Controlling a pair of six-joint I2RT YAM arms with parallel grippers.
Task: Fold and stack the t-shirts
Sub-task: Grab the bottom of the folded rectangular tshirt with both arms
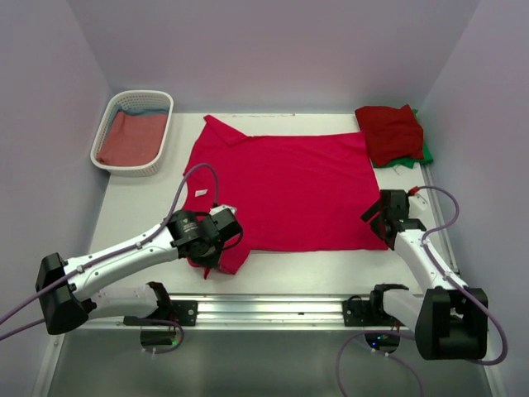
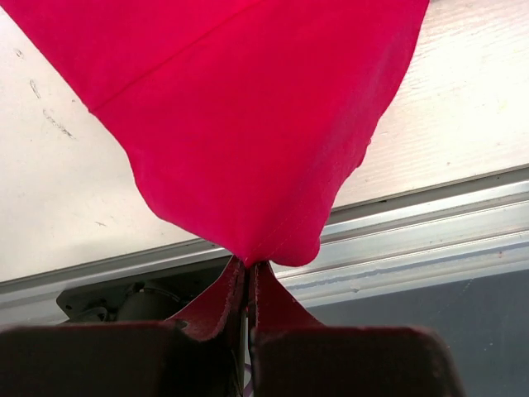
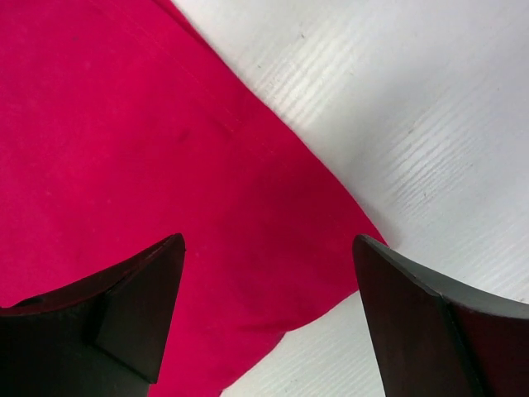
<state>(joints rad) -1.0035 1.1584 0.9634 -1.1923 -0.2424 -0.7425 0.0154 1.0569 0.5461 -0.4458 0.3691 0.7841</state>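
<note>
A bright crimson t-shirt (image 1: 285, 186) lies spread flat on the table, its small pale neck label (image 1: 201, 193) at the left. My left gripper (image 1: 216, 246) is shut on the shirt's near-left sleeve; in the left wrist view the cloth (image 2: 248, 124) is pinched between the closed fingertips (image 2: 248, 266). My right gripper (image 1: 376, 217) is open just above the shirt's near-right corner (image 3: 273, 273); its fingers (image 3: 145, 289) straddle the cloth edge. A folded darker red shirt (image 1: 390, 132) lies on a green one (image 1: 425, 153) at the back right.
A white slatted basket (image 1: 163, 103) at the back left holds a dusty-red shirt (image 1: 128, 139) and a blue one (image 1: 145, 108). A metal rail (image 1: 273, 310) runs along the table's near edge. Walls close in on the left, back and right.
</note>
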